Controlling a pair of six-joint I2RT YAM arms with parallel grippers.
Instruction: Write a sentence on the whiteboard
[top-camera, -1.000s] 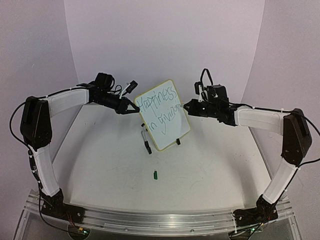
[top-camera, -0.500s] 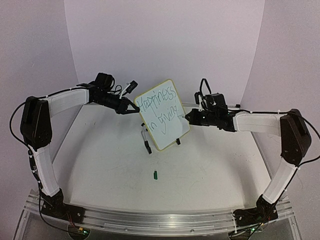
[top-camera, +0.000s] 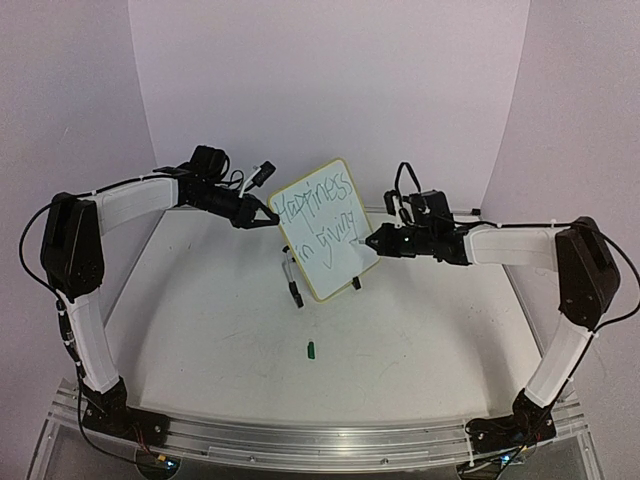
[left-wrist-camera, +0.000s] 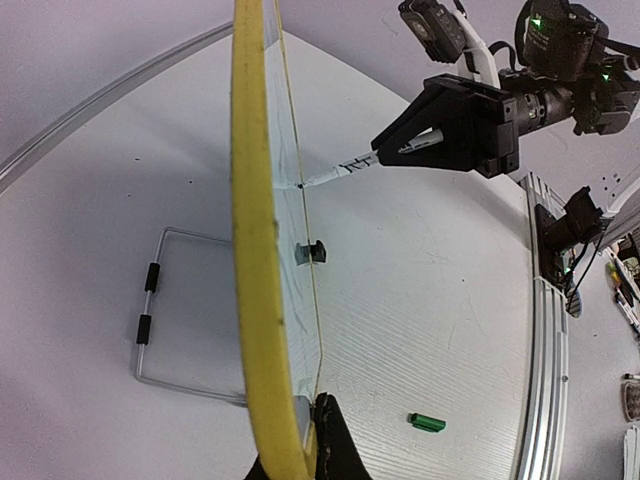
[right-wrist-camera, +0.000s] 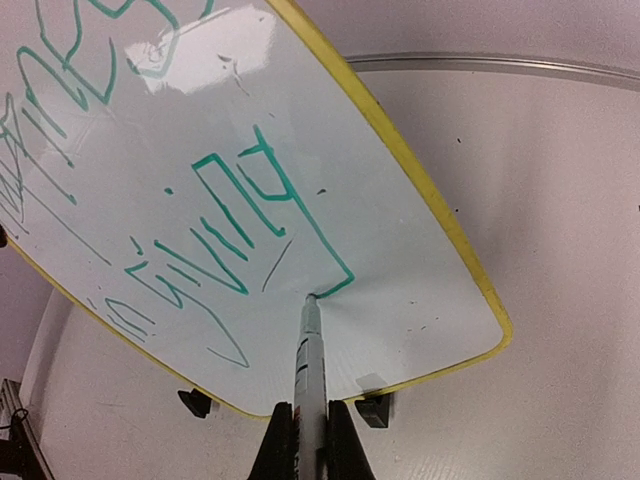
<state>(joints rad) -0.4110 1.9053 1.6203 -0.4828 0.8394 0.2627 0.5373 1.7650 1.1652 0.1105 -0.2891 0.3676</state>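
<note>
Since a second ago, our right arm has moved down along the whiteboard's face, and the right claw (top-camera: 374, 241), closed around the pen (right-wrist-camera: 309, 370), now presses the tip onto the board. The tip sits at the end of the last letter's tail in the sentence (top-camera: 315, 203), near the board's lower right corner. Our left claw (top-camera: 272, 218) has not moved and is clamped on the yellow rim at the left edge. The board stands tilted on the wire stand (left-wrist-camera: 150, 300) on the table (top-camera: 220, 320). A green cap (top-camera: 311, 349) lies in front, well apart.
</note>
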